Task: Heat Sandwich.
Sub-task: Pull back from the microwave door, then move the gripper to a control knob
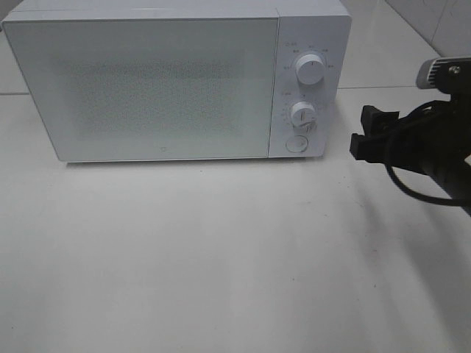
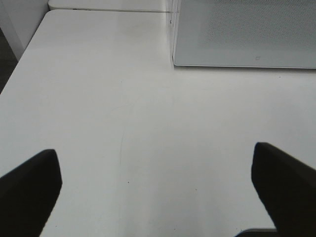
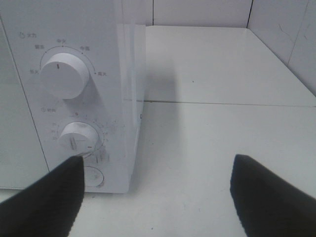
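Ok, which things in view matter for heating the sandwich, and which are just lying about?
Job:
- microwave, door shut
- upper knob, lower knob, button
- right gripper, open, beside the microwave
- left gripper, open
- sandwich: not in view

Not the job:
- table
- tiled wall

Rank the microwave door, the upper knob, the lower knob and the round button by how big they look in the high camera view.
1. microwave door, by far the largest.
2. upper knob.
3. lower knob, only slightly smaller.
4. round button, close to the lower knob, so that last pair is unsure.
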You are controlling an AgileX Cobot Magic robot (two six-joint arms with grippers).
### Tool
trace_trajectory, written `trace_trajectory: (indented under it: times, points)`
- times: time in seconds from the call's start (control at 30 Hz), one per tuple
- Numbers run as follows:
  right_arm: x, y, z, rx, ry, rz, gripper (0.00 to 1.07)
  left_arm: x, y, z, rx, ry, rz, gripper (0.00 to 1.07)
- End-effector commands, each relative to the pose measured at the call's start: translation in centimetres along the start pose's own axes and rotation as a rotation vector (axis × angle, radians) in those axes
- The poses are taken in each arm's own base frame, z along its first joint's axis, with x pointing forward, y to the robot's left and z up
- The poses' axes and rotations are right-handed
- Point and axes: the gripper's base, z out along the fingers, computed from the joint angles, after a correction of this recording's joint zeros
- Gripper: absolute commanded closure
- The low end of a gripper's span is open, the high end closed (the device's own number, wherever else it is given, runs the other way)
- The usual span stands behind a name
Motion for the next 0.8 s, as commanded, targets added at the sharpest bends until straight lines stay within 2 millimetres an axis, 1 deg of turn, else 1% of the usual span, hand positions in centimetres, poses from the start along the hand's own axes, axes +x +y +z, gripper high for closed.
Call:
trace_trajectory:
  times: [0.03, 0.1, 0.13, 0.23, 0.3, 0.37, 0.43, 0.53, 0.6, 0.63, 0.77, 0.8]
  points:
    - [0.1, 1.1, 0.3, -0.013, -0.031, -0.027, 0.31, 0.1, 0.0, -0.2, -0.002, -0.03, -0.005, 0.09]
    - [0.3, 2.1, 1.1, -0.029, -0.02, -0.039, 0.31, 0.1, 0.0, -0.2, -0.002, -0.03, -0.005, 0.09]
    - [0.3, 2.1, 1.1, -0.029, -0.02, -0.039, 0.31, 0.1, 0.0, -0.2, -0.002, -0.03, -0.005, 0.09]
    - [0.6, 3.0, 2.4, -0.03, -0.009, -0.041, 0.31, 0.1, 0.0, -0.2, -0.002, -0.03, -0.005, 0.09]
    - [0.6, 3.2, 2.7, -0.03, -0.009, -0.038, 0.31, 0.1, 0.0, -0.2, -0.002, -0.03, -0.005, 0.09]
    - [0.9, 3.9, 3.6, -0.029, 0.001, -0.043, 0.31, 0.1, 0.0, -0.2, -0.002, -0.03, -0.005, 0.09]
    - [0.9, 4.0, 3.9, -0.029, 0.003, -0.043, 0.31, 0.1, 0.0, -0.2, -0.002, -0.03, -0.005, 0.09]
    - [1.2, 4.8, 5.1, -0.027, 0.008, -0.025, 0.31, 0.1, 0.0, -0.2, -0.002, -0.03, -0.005, 0.09]
    - [1.4, 5.0, 5.3, -0.026, 0.011, -0.027, 0.31, 0.1, 0.0, -0.2, -0.002, -0.03, -0.005, 0.09]
    - [1.6, 5.3, 5.9, -0.025, 0.014, -0.03, 0.31, 0.1, 0.0, -0.2, -0.002, -0.03, -0.005, 0.09]
    - [1.8, 5.7, 6.5, -0.021, 0.005, -0.034, 0.31, 0.1, 0.0, -0.2, -0.002, -0.03, -0.005, 0.09]
    - [1.9, 6.0, 7.0, -0.019, 0.002, -0.03, 0.31, 0.1, 0.0, -0.2, -0.002, -0.03, -0.005, 0.09]
